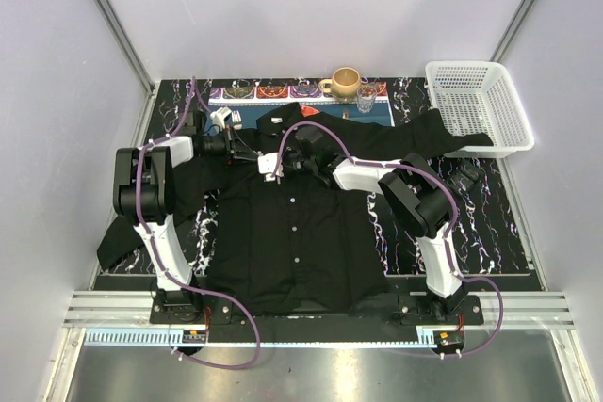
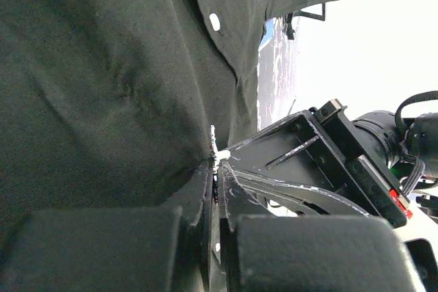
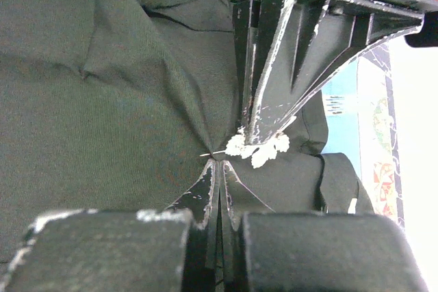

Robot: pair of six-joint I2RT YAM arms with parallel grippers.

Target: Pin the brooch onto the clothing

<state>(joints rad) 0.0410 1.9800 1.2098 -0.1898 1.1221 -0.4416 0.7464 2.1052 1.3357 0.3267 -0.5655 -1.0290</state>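
The black shirt [image 1: 292,242] lies flat, collar away from the bases. The left arm [image 1: 155,185] and right arm [image 1: 415,200] bend inward and meet over its upper chest. The right gripper [image 3: 220,172] is pressed together on a fabric fold. The left gripper [image 2: 215,179] pinches the brooch [image 3: 259,147], whose pin lies sideways in the right wrist view, tip at that fold.

no text, label, brand, number or sign can be read in any of the views.
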